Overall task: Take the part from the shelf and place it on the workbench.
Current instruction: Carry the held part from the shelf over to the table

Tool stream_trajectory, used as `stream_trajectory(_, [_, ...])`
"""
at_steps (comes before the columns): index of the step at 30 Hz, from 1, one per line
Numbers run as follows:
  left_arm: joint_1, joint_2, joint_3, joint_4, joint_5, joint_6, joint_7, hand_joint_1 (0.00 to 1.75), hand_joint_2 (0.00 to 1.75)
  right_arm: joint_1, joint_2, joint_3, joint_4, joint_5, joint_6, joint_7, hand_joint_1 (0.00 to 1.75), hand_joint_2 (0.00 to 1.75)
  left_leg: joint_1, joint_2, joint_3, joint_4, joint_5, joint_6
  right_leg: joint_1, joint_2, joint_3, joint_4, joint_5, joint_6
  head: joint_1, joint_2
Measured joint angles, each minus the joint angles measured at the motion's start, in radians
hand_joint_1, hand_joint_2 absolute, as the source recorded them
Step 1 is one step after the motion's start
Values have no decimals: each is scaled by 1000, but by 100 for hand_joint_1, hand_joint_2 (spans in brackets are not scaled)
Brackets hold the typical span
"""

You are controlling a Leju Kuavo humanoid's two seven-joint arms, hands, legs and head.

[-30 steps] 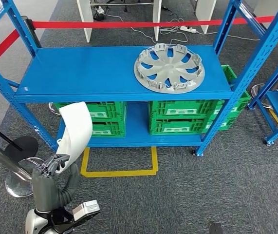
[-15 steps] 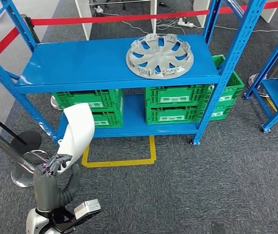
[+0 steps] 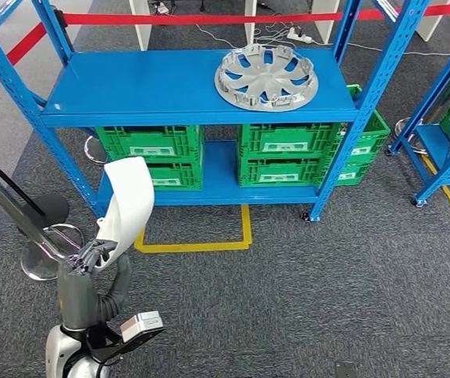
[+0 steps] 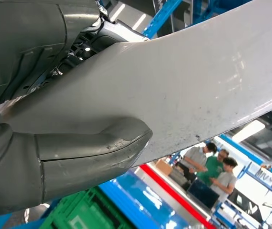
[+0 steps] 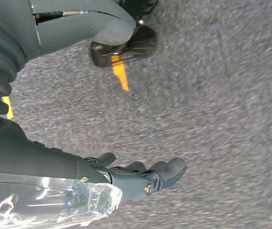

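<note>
Grey carpet [image 3: 341,291] runs under a blue steel shelf rack [image 3: 150,83] standing ahead of the robot, with yellow floor tape [image 3: 198,246] marking a box at its foot. You can see the left hand [image 3: 91,258] low in the head view, raised on its bent silver arm, grasping the lower edge of a curved white plastic panel [image 3: 126,206]. That part rises up and away from the hand, clear of the rack, its top edge lying in front of the lower shelf. In the left wrist view the thick grey thumb [image 4: 91,152] presses flat against the panel's [image 4: 199,81] pale surface.

Farther from that hand, up and to its right, a silver spoked wheel cover [image 3: 265,75] lies flat on the top shelf. Green plastic crates [image 3: 281,153] fill the shelf beneath it. A red barrier strip [image 3: 210,17] crosses behind the rack.

Your right hand [image 5: 134,174] hangs over the carpet, holding nothing, its dark fingers [image 5: 166,171] extended and apart from the thumb.
</note>
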Motion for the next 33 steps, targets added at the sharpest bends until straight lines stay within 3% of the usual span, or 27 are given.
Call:
stream_trajectory(1, [-1, 1, -1, 3, 0, 0, 0, 175, 175, 0, 0, -1, 0, 0, 0, 0, 0, 175, 0, 0, -18, 5, 10, -2, 0, 0, 19, -2, 25, 1, 0, 0])
stream_trajectory(3, [-3, 3, -2, 6, 0, 0, 0, 175, 175, -1, 0, -3, 0, 0, 0, 0, 0, 175, 1, 0, -52, 21, 25, -9, -1, 0, 106, -108, 74, 1, 1, 0])
stream_trajectory(5, [-5, 5, -3, 8, 0, 0, 0, 175, 175, -3, 0, -5, -1, 0, 1, -1, 0, 175, -2, 0, -77, 39, 39, -18, 0, 1, 198, -245, 67, -6, 0, 0])
stream_trajectory(7, [-8, 6, -5, 9, 0, 0, 0, 175, 175, -4, 1, -5, -2, 0, 1, -3, 0, 175, -4, 0, -87, 46, 54, -27, 3, 3, 220, -294, 52, -15, 0, 0])
stream_trajectory(9, [-9, 7, -8, 10, 0, 0, 0, 175, 175, -1, 5, -6, -2, 0, 4, -6, 0, 175, -2, -3, -95, 51, 50, -38, 1, -1, 200, -292, 66, -33, 0, 0])
stream_trajectory(10, [-9, 8, -9, 10, 0, 0, 1, 175, 175, -1, 7, -6, -2, 0, 6, -9, 0, 175, 0, -4, -103, 66, 24, -44, 0, -4, 191, -292, 76, -43, -2, 0])
stream_trajectory(11, [-9, 10, -9, 10, 0, 0, 1, 175, 175, 0, 9, -6, -2, 0, 8, -12, 0, 175, 3, -6, -114, 102, -21, -51, -2, -6, 181, -293, 89, -52, -3, 0])
stream_trajectory(13, [-9, 12, -10, 11, 0, 0, 2, 175, 175, 0, 9, -7, -2, 0, 10, -16, 0, 175, 9, -6, -139, 221, -125, -62, -2, -6, 158, -291, 112, -58, -7, 0])
stream_trajectory(14, [-9, 13, -10, 11, 0, 0, 3, 175, 175, 1, 9, -7, -2, 0, 11, -16, 0, 175, 12, -6, -147, 282, -154, -65, -2, -7, 144, -289, 124, -58, -8, 0])
stream_trajectory(15, [-9, 14, -10, 12, 0, 0, 3, 175, 175, 1, 9, -7, -2, 0, 11, -17, 0, 175, 14, -6, -144, 319, -159, -67, -2, -7, 127, -286, 135, -57, -8, 0])
stream_trajectory(16, [-9, 15, -11, 13, 0, 0, 3, 175, 175, 1, 9, -7, -2, 0, 11, -17, 0, 175, 16, -6, -126, 322, -143, -67, -2, -7, 111, -283, 144, -55, -8, 0])
stream_trajectory(17, [-9, 15, -11, 13, 0, 0, 3, 175, 175, 1, 9, -8, -2, 0, 11, -17, 0, 175, 17, -6, -90, 289, -115, -65, -2, -6, 96, -280, 153, -52, -8, 0])
stream_trajectory(19, [-10, 15, -12, 13, 0, 0, 3, 175, 175, 1, 10, -8, -2, 0, 12, -17, 0, 175, 15, -8, 12, 152, -79, -56, -1, -5, 76, -276, 169, -44, -8, 0])
stream_trajectory(20, [-12, 15, -12, 13, 0, 0, 3, 175, 175, 1, 11, -9, -2, 0, 12, -17, 0, 175, 14, -8, 57, 83, -79, -50, 0, -5, 69, -275, 178, -38, -7, 0])
stream_trajectory(22, [-13, 16, -13, 13, 0, 0, 3, 175, 175, 1, 12, -9, -2, 0, 12, -17, 0, 175, 8, -10, 92, 14, -89, -41, -1, -5, 59, -277, 197, -24, -7, 0])
stream_trajectory(24, [-14, 17, -14, 13, 0, 1, 5, 175, 175, 2, 13, -10, -2, 0, 12, -17, 0, 175, 7, -8, 81, 5, -75, -30, -4, -5, 50, -279, 205, -12, -7, 0])
stream_trajectory(25, [-14, 17, -14, 13, 0, 1, 6, 175, 175, 3, 13, -10, -2, 0, 12, -17, 0, 175, 8, -6, 73, 3, -65, -22, -4, -4, 41, -266, 187, -8, -6, 0])
stream_trajectory(27, [-14, 17, -16, 14, 1, 1, 11, 175, 175, 4, 13, -12, -2, 2, 12, -16, 0, 175, 9, -2, 52, 0, -44, -9, -5, -2, 8, -180, 102, -3, -2, 0])
stream_trajectory(29, [-14, 17, -18, 16, 1, 1, 16, 175, 175, 4, 13, -13, -2, 4, 12, -16, 0, 175, 4, -1, 24, 5, -25, -4, -5, -1, -27, -44, 20, 0, -1, 0])
stream_trajectory(30, [-13, 18, -18, 18, 1, 1, 17, 175, 175, 4, 13, -13, -2, 4, 12, -16, 0, 175, 2, -1, 9, 9, -16, -3, -4, -1, -30, 1, 10, 1, -1, 0])
stream_trajectory(31, [-13, 18, -18, 20, 1, 1, 18, 175, 175, 4, 13, -13, -2, 5, 12, -15, 0, 175, 0, -1, -7, 14, -9, -3, -4, -1, -17, 12, 22, 0, -1, 0])
stream_trajectory(33, [-13, 19, -18, 22, 2, 1, 18, 175, 175, 3, 13, -14, -2, 6, 12, -15, 0, 175, -2, -1, -34, 27, 3, -6, 0, -1, 61, -74, 77, -7, -1, 0])
